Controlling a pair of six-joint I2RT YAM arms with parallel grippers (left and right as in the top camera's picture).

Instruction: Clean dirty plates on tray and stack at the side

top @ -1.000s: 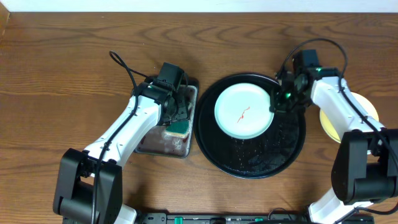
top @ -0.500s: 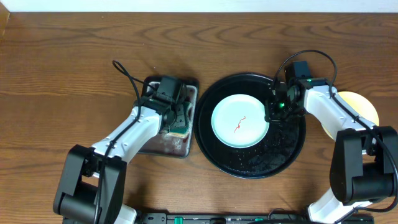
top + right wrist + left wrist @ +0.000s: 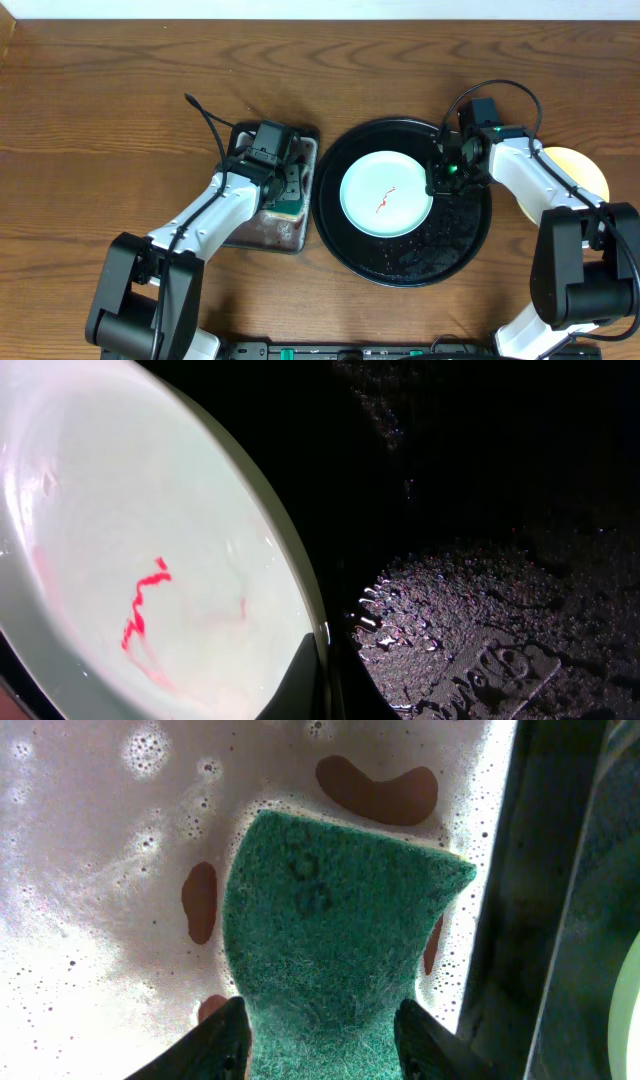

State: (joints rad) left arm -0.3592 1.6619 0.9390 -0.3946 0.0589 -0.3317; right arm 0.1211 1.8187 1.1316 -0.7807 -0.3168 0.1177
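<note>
A pale mint-green plate [image 3: 385, 195] with a thin red smear lies in the round black tray [image 3: 400, 278]. My right gripper [image 3: 438, 182] is shut on its right rim. In the right wrist view one finger [image 3: 305, 680] lies on the plate [image 3: 150, 540], just inside the rim, with the wet tray floor [image 3: 480, 610] beyond. A yellow plate [image 3: 590, 165] rests on the wood at the far right, partly behind my right arm. My left gripper [image 3: 288, 192] is partly closed on the green sponge [image 3: 330, 920], which is pinched in between the fingers [image 3: 215, 1040].
The sponge [image 3: 292, 207] sits in a small rectangular metal tray [image 3: 255, 230] just left of the black tray. Its floor is foamy with reddish patches [image 3: 90, 870]. Bare wood-grain tabletop [image 3: 100, 120] spreads to the left and along the back.
My right gripper has drawn the mint plate a little left and toward the front inside the black tray. The left gripper has settled onto the sponge and narrowed around it.
</note>
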